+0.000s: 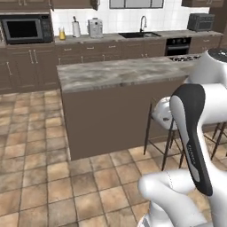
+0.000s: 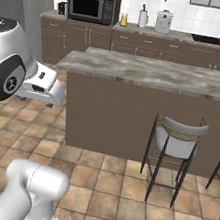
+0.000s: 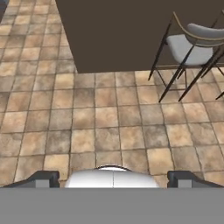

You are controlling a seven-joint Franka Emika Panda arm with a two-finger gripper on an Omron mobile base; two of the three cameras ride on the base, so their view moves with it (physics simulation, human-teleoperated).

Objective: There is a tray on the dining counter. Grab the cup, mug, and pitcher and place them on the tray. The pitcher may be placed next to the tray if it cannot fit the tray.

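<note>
The dining counter (image 1: 119, 71) is the long island with a mottled stone top (image 2: 154, 71) and a dark brown front (image 3: 131, 30). The pitcher (image 1: 62, 33), clear with an amber lower body, stands far off on the back worktop by the microwave (image 2: 124, 19). The tray, the cup and the mug are out of view. In the hand view my gripper (image 3: 113, 179) hangs open over the tiled floor in front of the island, its fingertips (image 3: 43, 179) wide apart with nothing between them.
A grey-seated stool (image 2: 178, 138) on thin dark legs stands against the island's front (image 3: 192, 48). On the back worktop are a microwave (image 1: 25, 29), a white paper-towel roll (image 1: 76, 29), a small appliance (image 1: 95, 27) and a sink (image 1: 139, 34). A hob (image 1: 184, 57) lies at the island's right end.
</note>
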